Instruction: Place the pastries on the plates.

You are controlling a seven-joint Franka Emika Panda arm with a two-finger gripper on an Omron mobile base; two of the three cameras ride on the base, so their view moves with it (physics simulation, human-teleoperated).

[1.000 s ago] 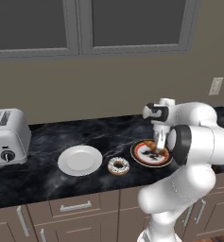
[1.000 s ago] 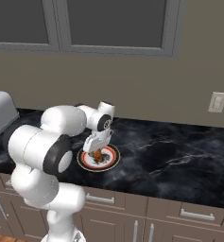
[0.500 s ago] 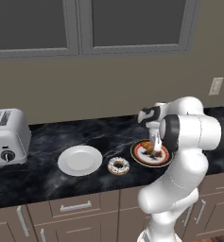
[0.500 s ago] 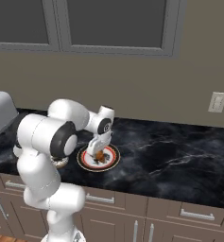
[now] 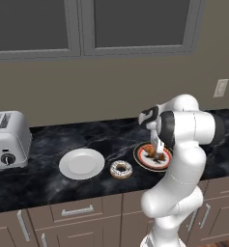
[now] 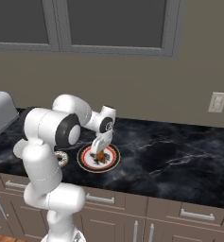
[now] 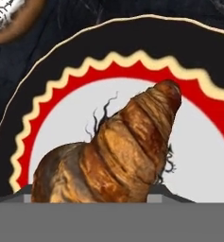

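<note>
The golden-brown croissant (image 7: pixel 118 146) rests low over the white centre of the black-rimmed plate (image 7: pixel 61 61) with its red zigzag ring. My gripper (image 5: pixel 159 155) points down onto that plate (image 5: pixel 144 161), shut on the croissant, whose sides press against the fingertips at the bottom of the hand view. From the right base view the gripper (image 6: pixel 100 152) stands over the plate (image 6: pixel 87 160). The iced donut (image 5: pixel 121 169) with dark sprinkles lies on the counter between the patterned plate and the plain white plate (image 5: pixel 81 163). A corner of the donut (image 7: pixel 9 14) shows in the hand view.
A silver toaster (image 5: pixel 7 140) stands at the counter's far left. The black marble counter (image 6: pixel 179 156) stretches right of the patterned plate. A wall outlet (image 5: pixel 221 88) sits above it at the right. Drawers run along the counter's front edge.
The arm's elbow and upper links have swung round to a new posture. The hand has stayed over the patterned plate with the croissant between its fingers.
</note>
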